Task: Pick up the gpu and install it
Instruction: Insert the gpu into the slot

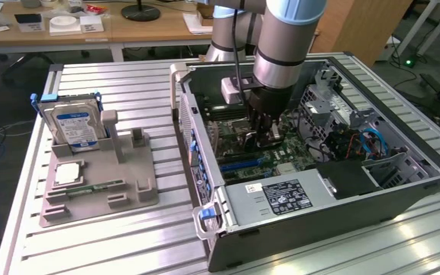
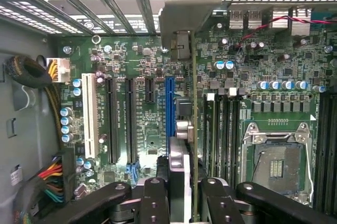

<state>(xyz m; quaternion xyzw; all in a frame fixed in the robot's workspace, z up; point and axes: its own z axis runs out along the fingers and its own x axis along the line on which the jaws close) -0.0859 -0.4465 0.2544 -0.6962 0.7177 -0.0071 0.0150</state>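
The arm (image 1: 281,51) comes down nearly upright into the open case (image 1: 342,212), wrist turned so the gripper (image 1: 262,134) points straight at the case's motherboard (image 2: 147,145). In the wrist view the gripper (image 2: 184,195) has its two black fingers (image 2: 154,197) closed on the gpu (image 2: 192,129), one on each face.

The gpu is inside the case, standing on edge over the motherboard, so it shows as a thin dark-green line running from the fingers to the case's rear wall. A pale silver block sits on one face, right at the grip. Its silver bracket (image 2: 189,8) is at the far end, bent flat on top and up against the row of slot covers in the case's rear wall. The card's edge runs parallel to the case's blue slot (image 2: 170,108) and just beside it. Whether the edge is seated in a slot cannot be told.
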